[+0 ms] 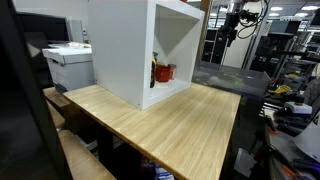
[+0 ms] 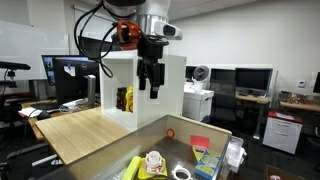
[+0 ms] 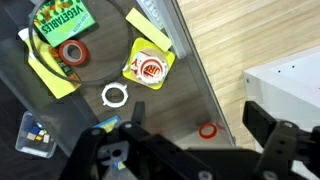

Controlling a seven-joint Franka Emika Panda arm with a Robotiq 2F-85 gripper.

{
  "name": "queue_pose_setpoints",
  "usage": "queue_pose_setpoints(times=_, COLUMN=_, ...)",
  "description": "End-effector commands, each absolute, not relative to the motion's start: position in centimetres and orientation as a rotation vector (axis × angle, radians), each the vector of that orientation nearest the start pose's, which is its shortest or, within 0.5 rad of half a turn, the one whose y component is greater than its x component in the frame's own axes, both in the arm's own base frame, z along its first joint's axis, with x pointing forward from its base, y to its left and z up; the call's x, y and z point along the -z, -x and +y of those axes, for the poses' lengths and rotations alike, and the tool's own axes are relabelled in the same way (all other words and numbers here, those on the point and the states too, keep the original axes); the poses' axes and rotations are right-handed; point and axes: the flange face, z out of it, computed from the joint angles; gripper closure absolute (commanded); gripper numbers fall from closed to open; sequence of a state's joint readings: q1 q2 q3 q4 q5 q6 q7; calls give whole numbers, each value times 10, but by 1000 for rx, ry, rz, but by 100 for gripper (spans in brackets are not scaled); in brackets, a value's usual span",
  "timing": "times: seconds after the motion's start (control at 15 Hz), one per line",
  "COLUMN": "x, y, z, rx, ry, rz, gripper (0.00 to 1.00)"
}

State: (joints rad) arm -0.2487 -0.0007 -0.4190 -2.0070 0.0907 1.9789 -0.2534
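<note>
My gripper (image 2: 148, 78) hangs open and empty, high above the grey bin, next to the white open-fronted box (image 2: 165, 95). In the wrist view its two black fingers (image 3: 200, 120) are spread wide, and a small red ring (image 3: 207, 130) lies on the grey surface far below, between them. The ring also shows in an exterior view (image 2: 171, 132). In the other exterior view the arm (image 1: 232, 28) is small, at the far right behind the box (image 1: 130, 50).
In the grey bin lie a cup on a yellow dish (image 3: 148, 68), a white ring (image 3: 115, 95), a red tape roll (image 3: 70, 52) and a green vegetables packet (image 3: 62, 17), and beyond its edge a clear box of small blocks (image 3: 35, 135). The wooden table (image 1: 170, 125) adjoins. The box holds red and yellow items (image 1: 160, 72).
</note>
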Motion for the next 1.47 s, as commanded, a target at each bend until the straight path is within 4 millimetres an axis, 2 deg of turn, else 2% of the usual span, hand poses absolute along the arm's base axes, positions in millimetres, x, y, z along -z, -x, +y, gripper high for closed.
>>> queue_pose_setpoints(times=0.0, x=-455, y=-433, z=-336, rx=15, ry=2990, rz=702, gripper=0)
queue_pose_setpoints(times=0.73, x=-415, y=-463, z=-378, rx=38, ry=2916, rz=869, gripper=0)
queue_pose_setpoints(times=0.8, x=-403, y=-472, z=-387, rx=9, ry=2911, rz=887, gripper=0)
queue_pose_setpoints(times=0.87, x=-402, y=-473, z=-388, rx=8, ry=2909, rz=891, gripper=0)
queue_pose_setpoints(times=1.07, x=-380, y=-493, z=-401, rx=-17, ry=2910, rz=890, gripper=0)
queue_pose_setpoints(times=1.13, x=-373, y=-498, z=-402, rx=-26, ry=2906, rz=874, gripper=0)
queue_pose_setpoints(times=1.33, x=-337, y=-519, z=-407, rx=-61, ry=2882, rz=836, gripper=0)
queue_pose_setpoints(times=1.4, x=-335, y=-520, z=-406, rx=-63, ry=2883, rz=833, gripper=0)
